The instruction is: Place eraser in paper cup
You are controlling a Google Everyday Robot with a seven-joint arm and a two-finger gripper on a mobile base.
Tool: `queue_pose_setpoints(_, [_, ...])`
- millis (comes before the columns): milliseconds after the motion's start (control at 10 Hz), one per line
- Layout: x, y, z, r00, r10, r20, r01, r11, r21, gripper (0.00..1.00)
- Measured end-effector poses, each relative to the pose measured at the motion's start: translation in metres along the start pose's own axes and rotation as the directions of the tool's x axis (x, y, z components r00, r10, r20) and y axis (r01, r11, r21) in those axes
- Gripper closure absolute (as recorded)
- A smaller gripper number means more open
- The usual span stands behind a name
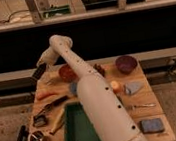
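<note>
My gripper point(39, 73) hangs at the far left corner of the wooden table point(154, 109), just left of the red bowl point(67, 72). The white arm point(100, 108) reaches up the middle of the table and bends back down to it. The gripper's tip is a dark shape, and I cannot tell whether the eraser is in it; no eraser shows on the table. A small pale shape point(52, 81) between the gripper and the red bowl may be the paper cup, but it is unclear.
A purple bowl point(126, 63) is at the far right. A green tray point(80, 132) lies at the front, and a metal cup point(38, 139) at the front left. A blue sponge point(151, 125) is at the front right, a blue-grey cloth point(132, 88) is mid right, and a carrot point(47, 94) and dark tools point(49, 107) are on the left.
</note>
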Motion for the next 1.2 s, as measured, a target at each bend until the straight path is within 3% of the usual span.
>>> queue_pose_setpoints(200, [-0.001, -0.0001, 0.0005, 1.0, -0.002, 0.002, 0.002, 1.0, -0.004, 0.2])
queue_pose_setpoints(1000, [-0.005, -0.0034, -0.0004, 1.0, -0.031, 0.006, 0.031, 0.999, -0.01, 0.2])
queue_pose_setpoints(1200, [-0.0063, -0.0096, -0.0084, 0.999, -0.045, -0.008, 0.045, 0.999, 0.006, 0.2])
